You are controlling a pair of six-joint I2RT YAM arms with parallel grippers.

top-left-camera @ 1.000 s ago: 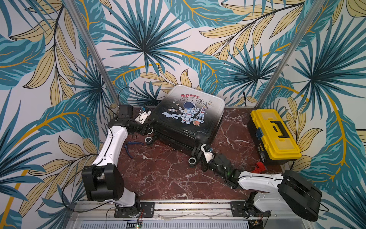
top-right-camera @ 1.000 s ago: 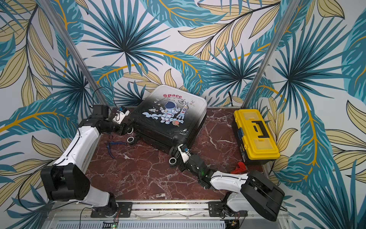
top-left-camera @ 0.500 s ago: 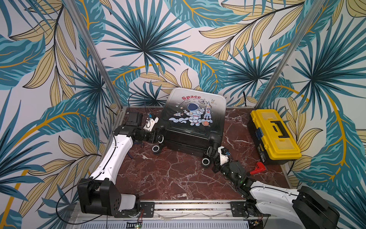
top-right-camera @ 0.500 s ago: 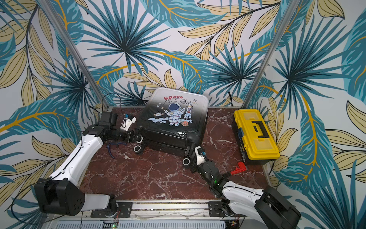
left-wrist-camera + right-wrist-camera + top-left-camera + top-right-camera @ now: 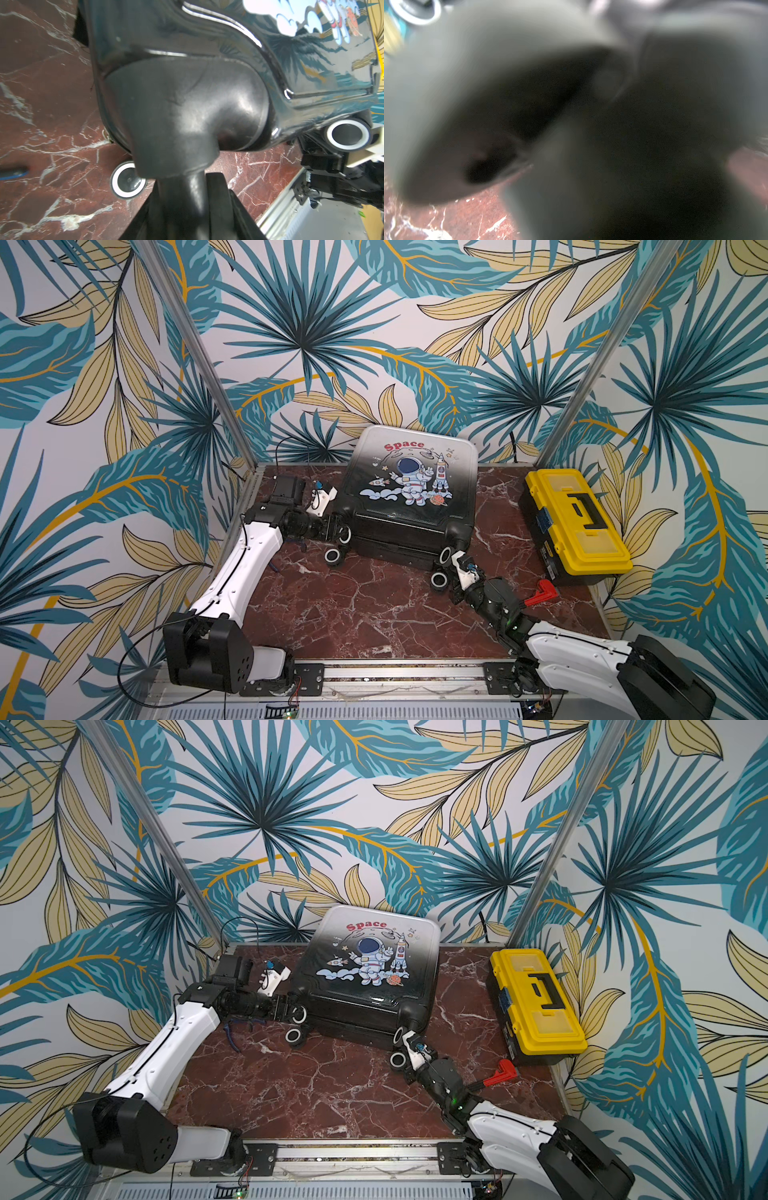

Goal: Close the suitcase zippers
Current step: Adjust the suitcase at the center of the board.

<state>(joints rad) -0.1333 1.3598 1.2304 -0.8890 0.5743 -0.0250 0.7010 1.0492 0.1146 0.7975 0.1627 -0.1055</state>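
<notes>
The suitcase (image 5: 409,489) (image 5: 374,969) lies flat at the back of the table, its astronaut lid up and its wheels toward the front. The zippers show only as a thin dark band (image 5: 397,546) along the front seam; no pull can be made out. My left gripper (image 5: 338,531) (image 5: 293,1013) (image 5: 187,187) is shut on the stem of the front-left wheel mount, its jaws on either side of it. My right gripper (image 5: 444,570) (image 5: 405,1052) is shut and sits against the front-right wheels (image 5: 439,580). The right wrist view is a dark blur.
A yellow toolbox (image 5: 575,522) stands at the right edge, with a small red piece (image 5: 540,591) in front of it. A pair of blue-handled pliers (image 5: 235,1033) lies on the marble beside my left arm. Metal posts rise at both back corners.
The suitcase has swung round and slid to the right, from askew to nearly square with the table. Both grippers travelled with its front wheels; neither has opened or shut.
</notes>
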